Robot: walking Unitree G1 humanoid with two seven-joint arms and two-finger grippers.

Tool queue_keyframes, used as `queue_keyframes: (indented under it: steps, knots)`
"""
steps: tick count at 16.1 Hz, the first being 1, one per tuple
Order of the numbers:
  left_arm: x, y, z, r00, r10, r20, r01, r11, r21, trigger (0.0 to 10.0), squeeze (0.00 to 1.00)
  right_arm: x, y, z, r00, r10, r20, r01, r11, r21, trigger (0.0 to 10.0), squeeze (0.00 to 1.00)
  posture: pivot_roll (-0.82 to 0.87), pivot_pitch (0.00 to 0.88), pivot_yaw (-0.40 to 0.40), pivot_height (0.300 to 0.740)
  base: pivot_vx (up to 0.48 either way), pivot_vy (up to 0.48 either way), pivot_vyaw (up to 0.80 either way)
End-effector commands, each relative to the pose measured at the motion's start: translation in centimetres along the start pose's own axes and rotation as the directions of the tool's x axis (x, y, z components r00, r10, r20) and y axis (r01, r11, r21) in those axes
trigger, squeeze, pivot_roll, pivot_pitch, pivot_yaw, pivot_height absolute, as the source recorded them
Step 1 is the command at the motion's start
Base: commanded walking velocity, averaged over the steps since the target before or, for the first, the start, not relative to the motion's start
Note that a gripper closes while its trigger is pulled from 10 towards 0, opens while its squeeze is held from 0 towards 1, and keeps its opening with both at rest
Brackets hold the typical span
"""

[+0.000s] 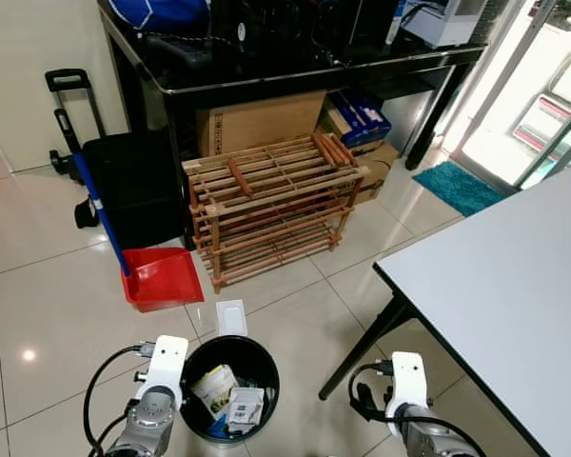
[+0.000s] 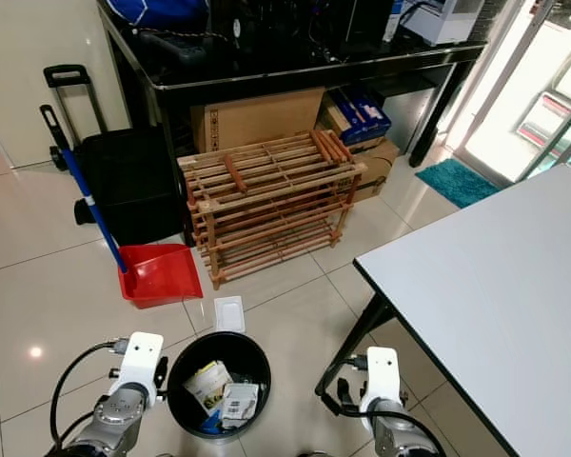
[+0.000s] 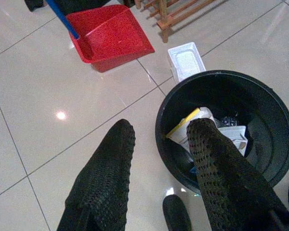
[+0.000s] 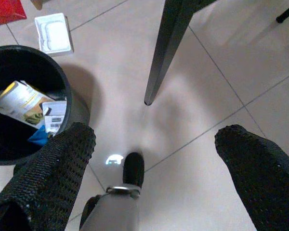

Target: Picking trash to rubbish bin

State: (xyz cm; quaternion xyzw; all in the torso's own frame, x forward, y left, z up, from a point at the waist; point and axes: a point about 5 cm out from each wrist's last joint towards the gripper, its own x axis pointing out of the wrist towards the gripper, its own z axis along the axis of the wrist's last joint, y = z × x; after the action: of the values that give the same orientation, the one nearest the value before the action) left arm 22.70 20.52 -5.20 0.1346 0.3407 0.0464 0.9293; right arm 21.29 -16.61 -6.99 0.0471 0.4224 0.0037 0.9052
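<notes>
A black round rubbish bin is standing on the pale tiled floor directly in front of the robot, already holding several pieces of paper and card packaging. Just beyond the bin's far rim, on the floor and apparently not touching it, a small white plastic tray is lying flat; this is the one piece of loose trash in sight. It looks thin, light and fairly stiff, with a raised rim and a smooth surface that may slip on the glossy tile, so a pinch across one raised edge seems the safest hold, and a hard squeeze would likely buckle it. The left pincer is hanging low beside the bin's left side, its two black fingers spread apart and holding nothing. The right pincer is hanging to the bin's right, near the black leg of the white worktop, its fingers also wide apart and empty. The head views are showing the wider room: a red dustpan with a blue handle, a wooden slatted rack and a black wheeled case behind. The wrist views are adding close detail the head views lack: the left wrist view is showing the tray's shallow moulded recess, and the right wrist view is showing a barcode label inside the bin.
</notes>
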Motion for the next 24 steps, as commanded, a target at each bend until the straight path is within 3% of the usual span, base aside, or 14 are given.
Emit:
queue_keyframes:
  steps: [1,9,15,24]
  knots:
    - [-0.15,-0.47,-0.49,1.000,0.000,-0.022,0.000,1.000,0.012,10.0,0.00,-0.08,-0.77,0.13,1.000,-0.023,0.009,0.023,1.000,0.006,10.0,0.00,-0.02,0.019,-0.120,0.740,0.000,0.000,0.00]
    - [-0.22,-0.66,-0.61,1.000,0.000,-0.023,0.001,0.999,0.041,10.0,0.00,0.00,-0.26,0.14,1.000,0.001,0.003,-0.001,1.000,-0.005,10.0,0.00,-0.01,0.025,-0.122,0.740,0.000,-0.232,-0.67]
    - [-0.25,-0.84,-0.65,1.000,-0.010,-0.021,0.011,0.998,0.056,10.0,0.00,-0.01,-0.07,-0.08,1.000,0.014,-0.007,-0.014,1.000,-0.011,10.0,0.00,-0.01,0.028,-0.123,0.740,0.000,0.000,-0.75]
    - [-0.29,-1.22,-0.65,0.999,-0.026,-0.022,0.027,0.998,0.059,10.0,0.00,-0.03,-0.03,-0.17,1.000,0.027,-0.009,-0.027,1.000,-0.008,10.0,0.00,-0.02,0.033,-0.125,0.740,0.000,0.000,0.00]
